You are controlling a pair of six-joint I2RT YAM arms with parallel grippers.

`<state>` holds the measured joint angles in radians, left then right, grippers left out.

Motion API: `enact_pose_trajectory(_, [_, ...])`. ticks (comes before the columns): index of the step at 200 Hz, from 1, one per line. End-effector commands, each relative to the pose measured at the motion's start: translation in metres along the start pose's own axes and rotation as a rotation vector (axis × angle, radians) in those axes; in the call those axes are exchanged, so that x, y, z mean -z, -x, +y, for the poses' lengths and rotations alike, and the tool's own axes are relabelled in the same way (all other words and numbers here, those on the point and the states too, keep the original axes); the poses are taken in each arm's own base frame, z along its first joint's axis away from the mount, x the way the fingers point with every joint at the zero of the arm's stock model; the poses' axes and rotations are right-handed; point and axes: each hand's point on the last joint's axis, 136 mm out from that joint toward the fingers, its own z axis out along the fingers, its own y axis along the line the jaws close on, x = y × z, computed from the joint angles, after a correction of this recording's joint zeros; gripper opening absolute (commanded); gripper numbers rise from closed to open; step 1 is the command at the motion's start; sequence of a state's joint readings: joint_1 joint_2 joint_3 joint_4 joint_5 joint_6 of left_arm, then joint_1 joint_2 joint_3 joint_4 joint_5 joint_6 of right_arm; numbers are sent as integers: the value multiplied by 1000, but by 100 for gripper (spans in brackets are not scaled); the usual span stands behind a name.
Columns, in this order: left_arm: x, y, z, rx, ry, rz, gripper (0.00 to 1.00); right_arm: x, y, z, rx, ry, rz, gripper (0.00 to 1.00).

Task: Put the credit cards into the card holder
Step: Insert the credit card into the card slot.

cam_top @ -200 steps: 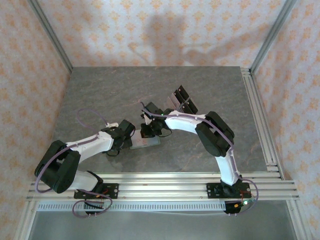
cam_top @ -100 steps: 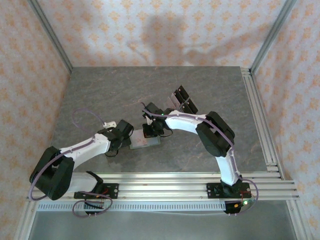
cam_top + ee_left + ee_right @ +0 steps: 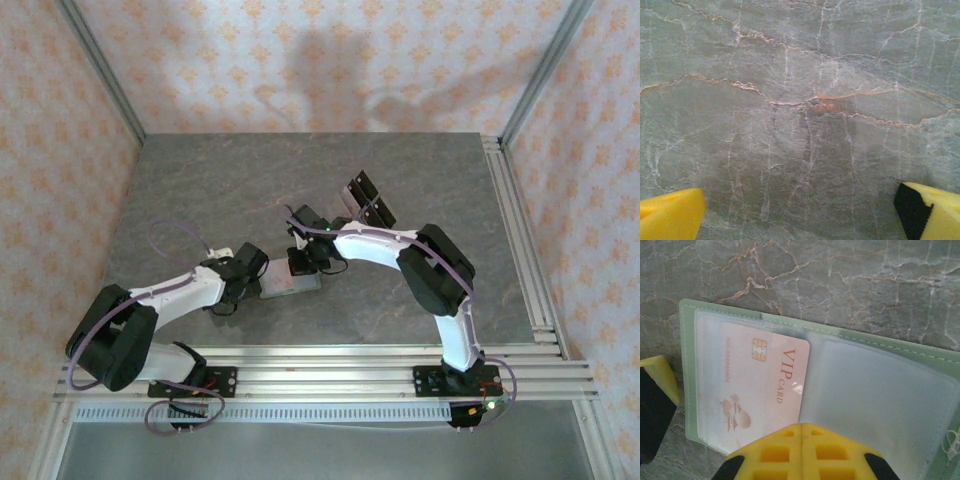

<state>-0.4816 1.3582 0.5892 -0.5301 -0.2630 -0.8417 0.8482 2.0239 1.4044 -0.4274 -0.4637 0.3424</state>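
Two arms reach in over the grey marble table (image 3: 200,190) and meet near its middle front. The card holder (image 3: 880,385) lies there open and flat, clear sleeves facing up, between the two wrists. One credit card (image 3: 765,385), printed VIP, appears to sit under the sleeve of the half that falls on the left of my right wrist view, with its long edge about at the fold.

My right gripper (image 3: 801,435) has its jaws pressed together with nothing between them. The tips are over the holder's fold, just beside the card's lower corner; I cannot tell if they touch. My left gripper (image 3: 800,215) has its jaws spread wide over bare stone beside the holder, gripping nothing.

I judge the step to be seating this card. I'd push with the closed tips low and flat along the sleeve, slowly. I'd also bring the left gripper down to pin the holder so it can't slide.
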Motion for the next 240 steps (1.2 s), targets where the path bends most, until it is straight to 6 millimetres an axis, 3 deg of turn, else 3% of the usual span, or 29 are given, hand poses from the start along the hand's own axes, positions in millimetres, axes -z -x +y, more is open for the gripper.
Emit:
enact_pose_trajectory(1, [-5,-2,4,17,31,13,100,0,-3,-3,6,-11,14,0])
enact_pose_trajectory(170, [-16,-11,-10,-5,31,50,100,-20,-1,18,-7,91,66,0])
enact_pose_trajectory(240, [-16,-12,-12,-9,34,50,100,-20,8,28,-12,126,49,0])
